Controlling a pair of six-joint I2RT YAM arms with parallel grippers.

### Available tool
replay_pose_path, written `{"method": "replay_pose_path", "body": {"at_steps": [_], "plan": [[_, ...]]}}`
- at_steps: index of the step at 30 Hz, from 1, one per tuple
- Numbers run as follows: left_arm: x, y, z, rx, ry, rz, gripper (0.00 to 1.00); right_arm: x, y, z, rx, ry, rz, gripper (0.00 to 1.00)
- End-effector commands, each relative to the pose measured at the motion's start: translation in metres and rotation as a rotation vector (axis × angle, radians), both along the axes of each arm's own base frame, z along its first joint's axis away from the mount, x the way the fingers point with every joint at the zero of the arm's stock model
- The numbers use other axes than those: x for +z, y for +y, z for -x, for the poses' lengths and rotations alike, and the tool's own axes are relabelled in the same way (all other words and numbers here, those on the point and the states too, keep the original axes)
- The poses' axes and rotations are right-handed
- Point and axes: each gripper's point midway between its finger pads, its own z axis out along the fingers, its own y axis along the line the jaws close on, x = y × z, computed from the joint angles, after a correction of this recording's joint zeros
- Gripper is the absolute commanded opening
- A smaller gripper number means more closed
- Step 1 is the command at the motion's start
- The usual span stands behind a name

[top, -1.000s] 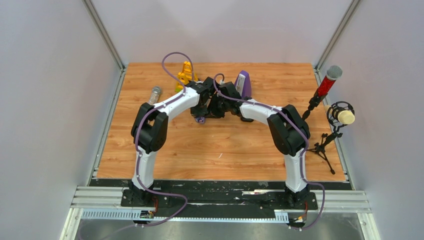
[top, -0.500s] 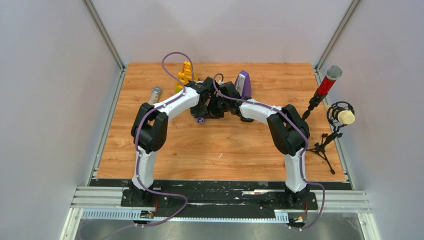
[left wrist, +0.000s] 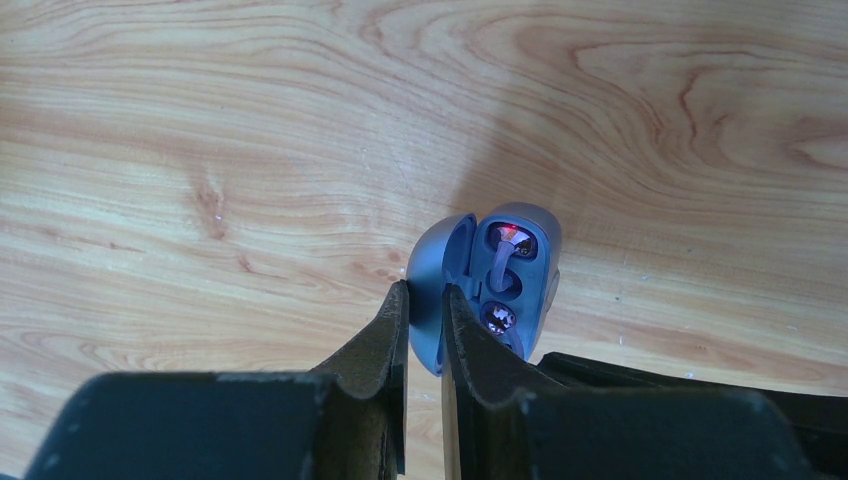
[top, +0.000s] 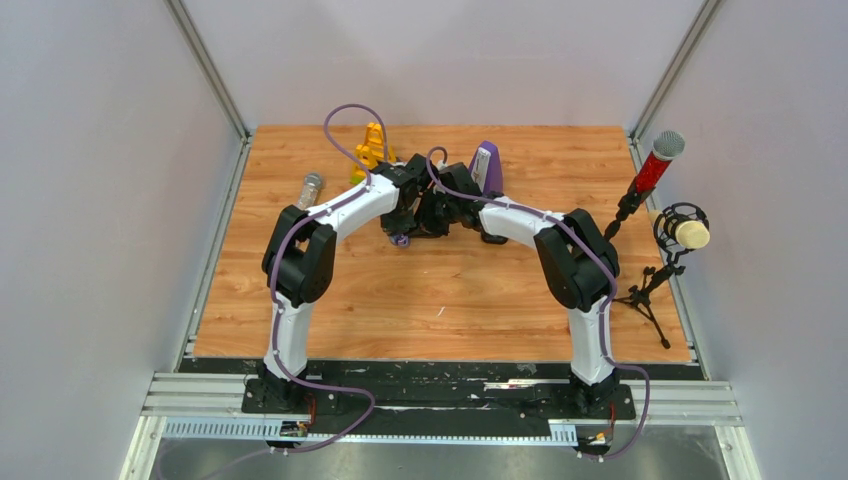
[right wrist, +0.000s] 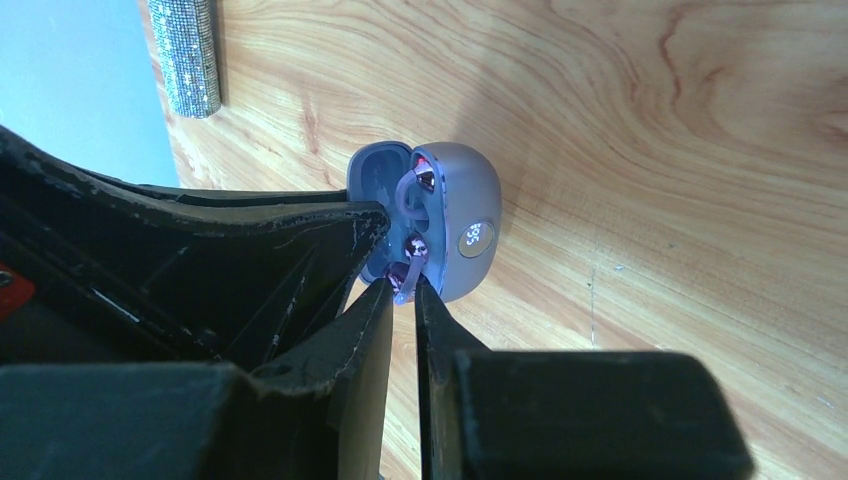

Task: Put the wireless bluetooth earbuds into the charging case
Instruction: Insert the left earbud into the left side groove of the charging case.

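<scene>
Left gripper: nearly closed, only a slim gap left, and clamped on the raised lid of the charging case. Grips the lid's edge from the near side, one finger on the outer face, the other on the hollow inner face. Holds the case open like a clam.

Charging case: held up by its lid above the wooden table, mid-table toward the far side, right under the two meeting wrists. Pale grey-lavender outside, blue inside. Shows a small round display on the front of the base, lit with digits too small to read surely.

Right gripper: likewise almost closed, pinching the stem of the near earbud between the fingertips. Has the bud's dark glossy head at the mouth of the near well; cannot tell whether fully seated.

Far earbud: lies in the far well, stem running toward the middle of the base, next to a small red light.

In the right wrist view: left finger as a broad black wedge tight against the lid, just beside the right fingertips. Behind, well apart from the case, a glittery silver cylinder by the table's edge.
</scene>
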Motion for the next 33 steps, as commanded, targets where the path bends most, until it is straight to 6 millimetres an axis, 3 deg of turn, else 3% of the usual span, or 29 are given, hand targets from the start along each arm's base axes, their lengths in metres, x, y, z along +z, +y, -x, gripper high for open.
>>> {"method": "replay_pose_path", "body": {"at_steps": [1,17,25,33], "plan": [[0.018,-0.016,-0.01,-0.017,-0.068,0.013,0.0,0.012,0.006,-0.001,0.0,-0.005,-0.009,0.16],[0.022,-0.016,-0.01,-0.026,-0.081,0.004,0.0,0.0,0.014,0.005,0.008,0.064,-0.048,0.18],[0.024,-0.016,-0.011,-0.027,-0.087,0.003,0.0,0.01,0.006,-0.004,-0.006,0.038,-0.057,0.02],[0.028,-0.016,-0.012,-0.03,-0.097,0.005,0.0,0.018,-0.002,-0.007,-0.027,0.024,-0.075,0.0]]}}
